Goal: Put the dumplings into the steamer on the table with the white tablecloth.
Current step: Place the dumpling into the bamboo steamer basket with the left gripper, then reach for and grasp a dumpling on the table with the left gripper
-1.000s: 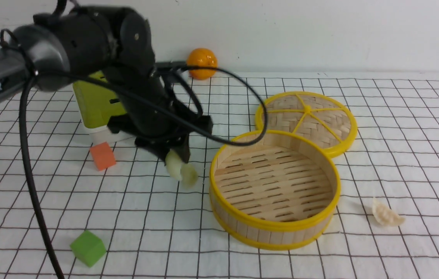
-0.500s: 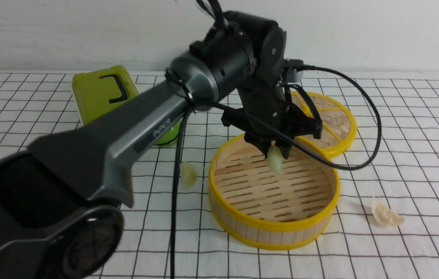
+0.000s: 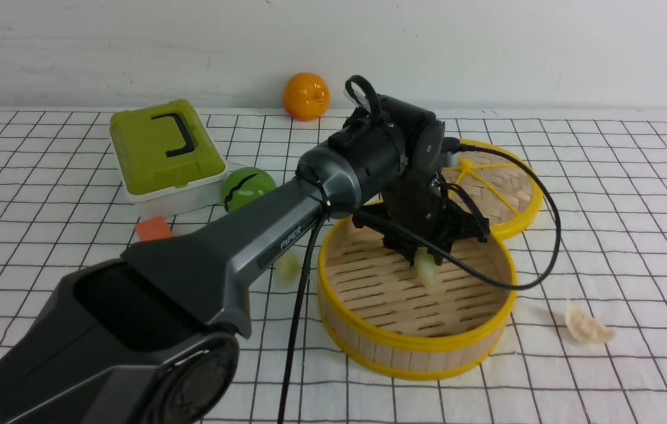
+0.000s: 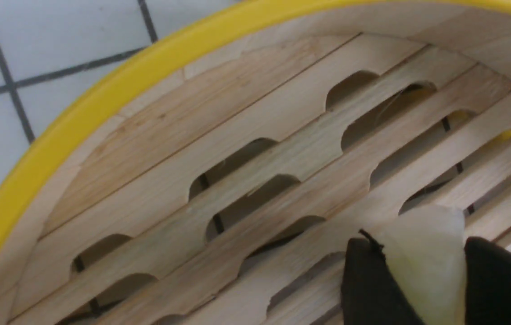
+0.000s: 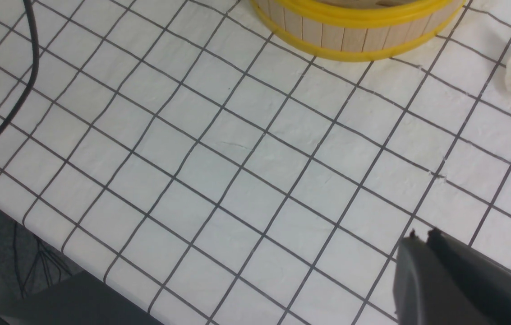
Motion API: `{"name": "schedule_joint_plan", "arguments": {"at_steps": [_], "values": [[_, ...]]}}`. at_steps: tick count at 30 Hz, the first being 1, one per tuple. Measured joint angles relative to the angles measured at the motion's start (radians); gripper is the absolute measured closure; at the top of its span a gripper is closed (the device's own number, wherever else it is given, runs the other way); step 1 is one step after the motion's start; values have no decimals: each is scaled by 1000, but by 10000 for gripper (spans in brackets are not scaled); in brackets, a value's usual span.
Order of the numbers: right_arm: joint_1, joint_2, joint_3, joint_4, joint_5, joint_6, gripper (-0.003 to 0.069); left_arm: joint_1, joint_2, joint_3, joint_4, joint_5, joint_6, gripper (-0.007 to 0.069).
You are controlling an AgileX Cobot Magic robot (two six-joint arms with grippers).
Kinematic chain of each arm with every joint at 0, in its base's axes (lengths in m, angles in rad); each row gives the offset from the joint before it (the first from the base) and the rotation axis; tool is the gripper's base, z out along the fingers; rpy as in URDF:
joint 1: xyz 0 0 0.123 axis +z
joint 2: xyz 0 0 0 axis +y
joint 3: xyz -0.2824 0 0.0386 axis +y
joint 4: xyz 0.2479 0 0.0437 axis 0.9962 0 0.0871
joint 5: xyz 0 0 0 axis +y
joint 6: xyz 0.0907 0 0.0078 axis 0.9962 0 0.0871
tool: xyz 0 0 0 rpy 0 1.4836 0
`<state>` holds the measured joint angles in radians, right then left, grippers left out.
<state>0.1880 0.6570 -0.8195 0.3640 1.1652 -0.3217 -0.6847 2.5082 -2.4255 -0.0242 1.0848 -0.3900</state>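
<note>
On my tabletop the steamer sits under the left gripper, which is clamped on a pale dumpling inside the rim. The right gripper is closed and empty. A cream dumpling lies at the steamer's 4 o'clock, a yellow-green dumpling at 9.

My front camera sits at the near side, in the middle, and looks forward, a little down, over the white tablecloth to the far wall. My left wrist camera is very near, looking down into the steamer. My right wrist camera is higher, above the near edge of the cloth. All three views share the steamer; front and right wrist share also the cream dumpling.
</note>
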Motion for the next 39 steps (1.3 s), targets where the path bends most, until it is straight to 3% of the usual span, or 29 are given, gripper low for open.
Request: {"name": "schedule_joint_plan", "arguments": {"at_steps": [5, 9, 15, 21, 25, 30, 39], "values": [[1, 0, 0, -5, 0, 0, 637, 0, -43, -35, 24, 112, 4, 169], [1, 0, 0, -5, -1, 0, 630, 8, -151, -51, 50, 155, 34, 113], [1, 0, 0, -6, -2, 0, 629, 73, -339, 22, 66, 155, 70, 106], [1, 0, 0, -6, -10, 0, 625, 258, -541, 379, 62, 156, 96, 105], [1, 0, 0, -6, -36, 0, 621, 329, -579, 595, 47, 142, 108, 105], [1, 0, 0, -8, -50, 0, 618, 321, -563, 759, 24, -15, 109, 104], [1, 0, 0, -41, -53, 0, 609, 305, -459, 777, -16, -299, 83, 104]]}}
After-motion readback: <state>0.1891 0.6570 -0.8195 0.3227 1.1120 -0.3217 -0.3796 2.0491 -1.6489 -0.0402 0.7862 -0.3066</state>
